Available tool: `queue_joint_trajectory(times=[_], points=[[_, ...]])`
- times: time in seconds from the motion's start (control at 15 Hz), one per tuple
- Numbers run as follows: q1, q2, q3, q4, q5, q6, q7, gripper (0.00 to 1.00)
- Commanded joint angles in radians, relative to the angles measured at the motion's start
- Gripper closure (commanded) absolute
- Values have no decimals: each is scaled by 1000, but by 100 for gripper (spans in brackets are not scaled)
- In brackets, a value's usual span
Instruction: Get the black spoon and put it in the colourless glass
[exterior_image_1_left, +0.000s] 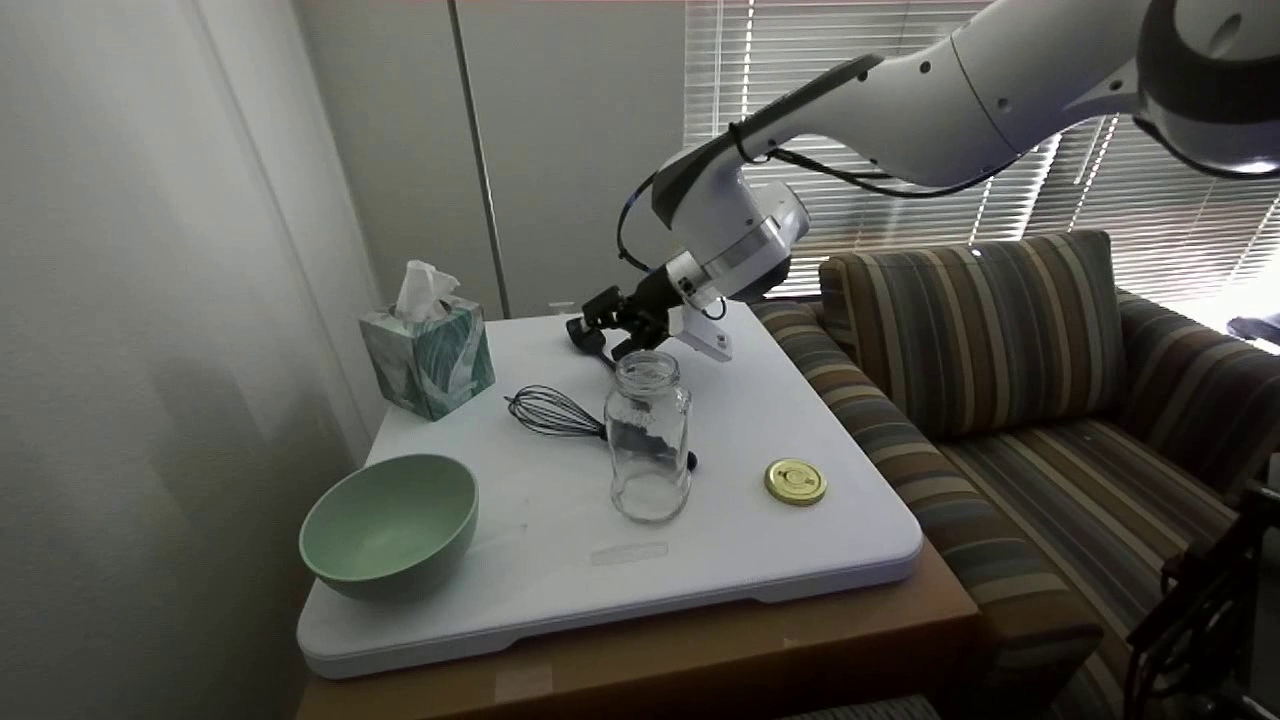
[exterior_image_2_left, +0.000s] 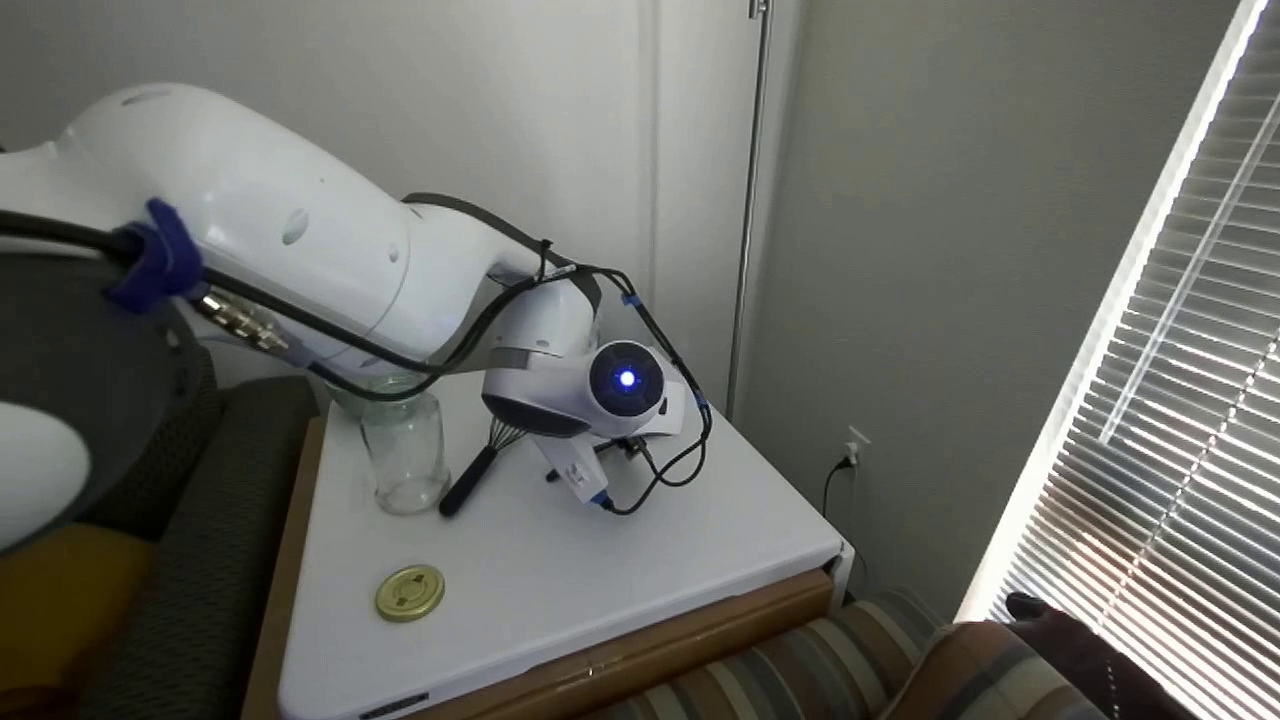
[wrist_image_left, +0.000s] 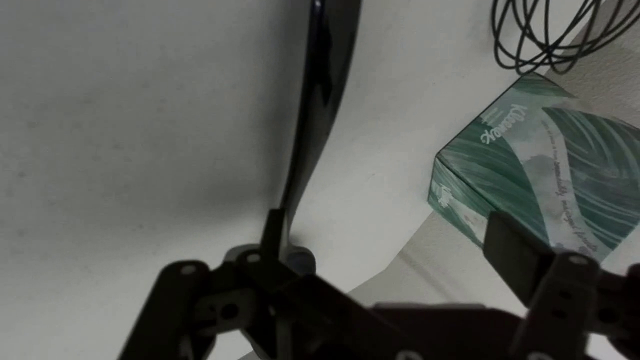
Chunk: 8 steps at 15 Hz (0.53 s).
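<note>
beside one fingertip (wrist_image_left: 273, 234) lies the black spoon (wrist_image_left: 316, 117).

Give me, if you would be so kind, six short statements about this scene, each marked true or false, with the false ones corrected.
1. The colourless glass stands upright on the white tabletop. True.
2. The green bowl sits open side up. True.
3. The whisk lies in the green bowl. False: the whisk lies on the white tabletop.
4. The gold lid closes the colourless glass. False: the gold lid lies on the white tabletop, apart from the colourless glass.
5. In the wrist view, the pincer is open. True.
6. The black spoon stands in the colourless glass. False: the black spoon is outside it, right by the pincer.
</note>
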Motion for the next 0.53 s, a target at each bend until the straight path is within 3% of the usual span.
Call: queue_joint_trajectory(times=[0.0,0.47], points=[[14,55,4,102,-8,-3,-8,0],[48,72,-80,118,-64,13,26,0]])
